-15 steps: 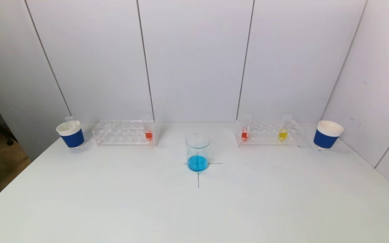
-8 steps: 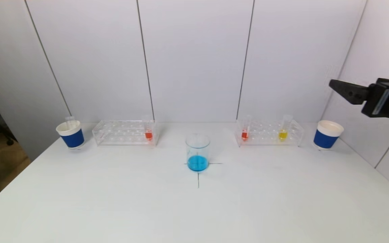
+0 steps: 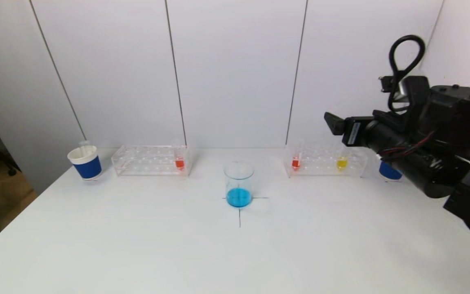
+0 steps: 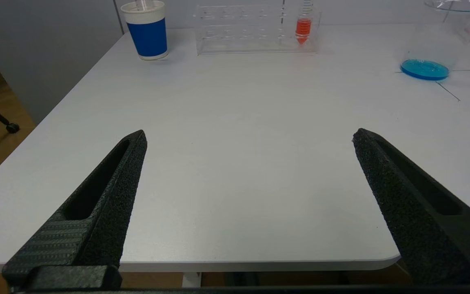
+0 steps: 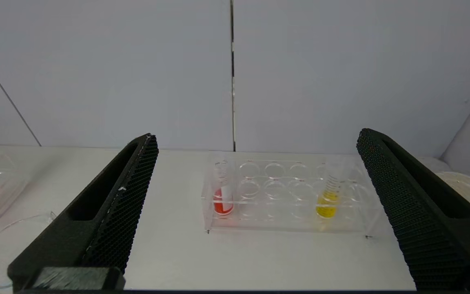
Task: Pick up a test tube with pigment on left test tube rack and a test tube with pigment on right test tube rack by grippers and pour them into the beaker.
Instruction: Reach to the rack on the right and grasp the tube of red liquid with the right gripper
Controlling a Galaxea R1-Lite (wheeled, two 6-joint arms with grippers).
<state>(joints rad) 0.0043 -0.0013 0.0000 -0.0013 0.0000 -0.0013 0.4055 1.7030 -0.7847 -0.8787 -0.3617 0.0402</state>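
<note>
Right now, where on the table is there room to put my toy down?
The wide bare stretch of table in front of the beaker is free. The back is crowded: left rack, right rack, blue cups, with the right gripper above.

Black right arm (image 3: 431, 139) (looped cable, red wires), textured tapered fingers (image 5: 112, 212).

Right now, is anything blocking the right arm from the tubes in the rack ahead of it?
Nothing visible. The right gripper, jaws open, faces the right rack; only air lies before its red tube and yellow tube.
</note>
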